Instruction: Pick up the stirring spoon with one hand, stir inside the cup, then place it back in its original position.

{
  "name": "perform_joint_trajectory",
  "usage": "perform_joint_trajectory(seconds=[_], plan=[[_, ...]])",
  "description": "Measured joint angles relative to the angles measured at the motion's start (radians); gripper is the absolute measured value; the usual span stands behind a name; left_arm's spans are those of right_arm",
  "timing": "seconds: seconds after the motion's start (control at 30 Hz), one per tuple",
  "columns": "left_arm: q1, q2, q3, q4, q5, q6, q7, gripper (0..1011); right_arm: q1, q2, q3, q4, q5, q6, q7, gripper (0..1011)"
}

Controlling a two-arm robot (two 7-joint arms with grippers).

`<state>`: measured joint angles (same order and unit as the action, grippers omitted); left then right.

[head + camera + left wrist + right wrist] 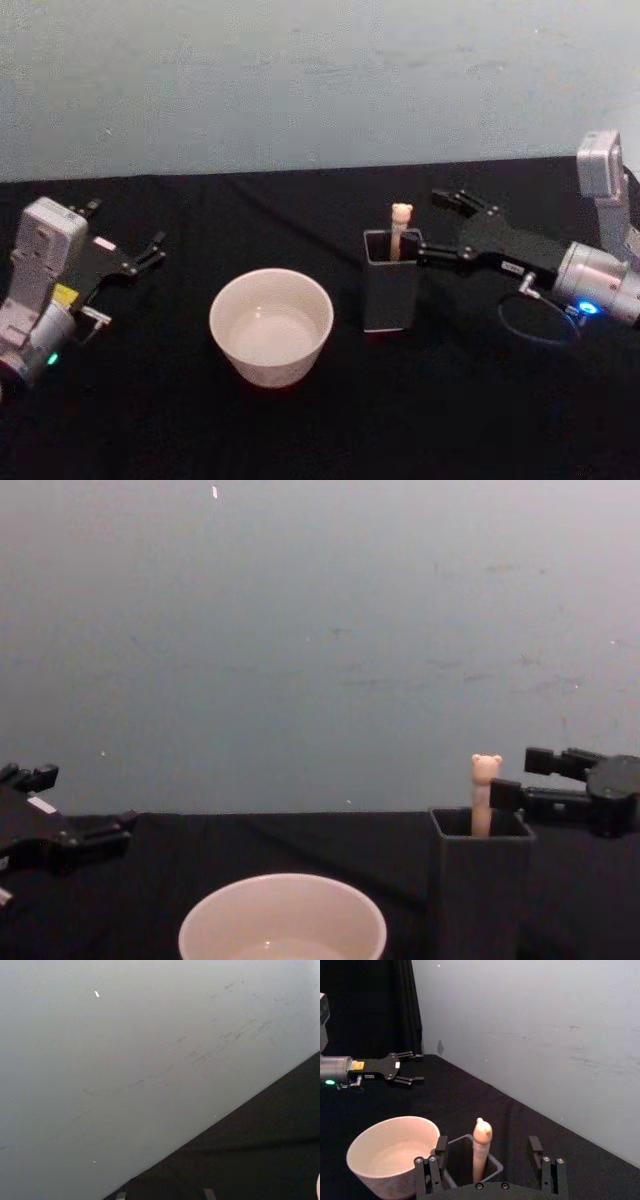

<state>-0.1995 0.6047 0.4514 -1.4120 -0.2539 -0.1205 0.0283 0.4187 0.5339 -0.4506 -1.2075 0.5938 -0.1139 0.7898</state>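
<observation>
- Fingers (pixel 440 1146) of the right gripper (pixel 432 228): spread wide, holding nothing, level with the top of the spoon (pixel 401 225) and just beside it on its right. Whether the nearer finger touches the holder (pixel 390 290) cannot be told.
- Spoon: upright in the holder, bear-head knob and a short run of stem above the square rim, the rest hidden inside.
- Handling, as judged: light and stiff, likely smooth plastic or wood. The slim, rounded stem may swivel or slip in a loose pinch.
- Hold point, as judged: the stem directly under the knob, where the wider head acts as a stop against sliding. A grip on the ears looks less secure.
- Risk, as judged: the holder is narrow and tall, so a sideways nudge or a slanted lift may tip it. A straight upward pull suits best.
- Cup (pixel 270 365): wide, open, just left of the holder and apart from it.
- Left gripper (pixel 125 224): fingers parted, empty, idle at the far left of the black cloth (pixel 300 430).
</observation>
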Motion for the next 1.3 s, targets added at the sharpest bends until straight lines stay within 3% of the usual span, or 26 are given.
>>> perform_joint_trajectory(seconds=[0.43, 1.3], plan=[[0.000, 0.000, 0.000, 0.000, 0.000, 0.000, 0.000, 1001, 0.067, -0.049, -0.031, 0.089, -0.008, -0.008, 0.032, 1000], [0.000, 0.000, 0.000, 0.000, 0.000, 0.000, 0.000, 1001, 0.078, -0.055, -0.057, 0.091, -0.007, -0.006, 0.059, 1000]])
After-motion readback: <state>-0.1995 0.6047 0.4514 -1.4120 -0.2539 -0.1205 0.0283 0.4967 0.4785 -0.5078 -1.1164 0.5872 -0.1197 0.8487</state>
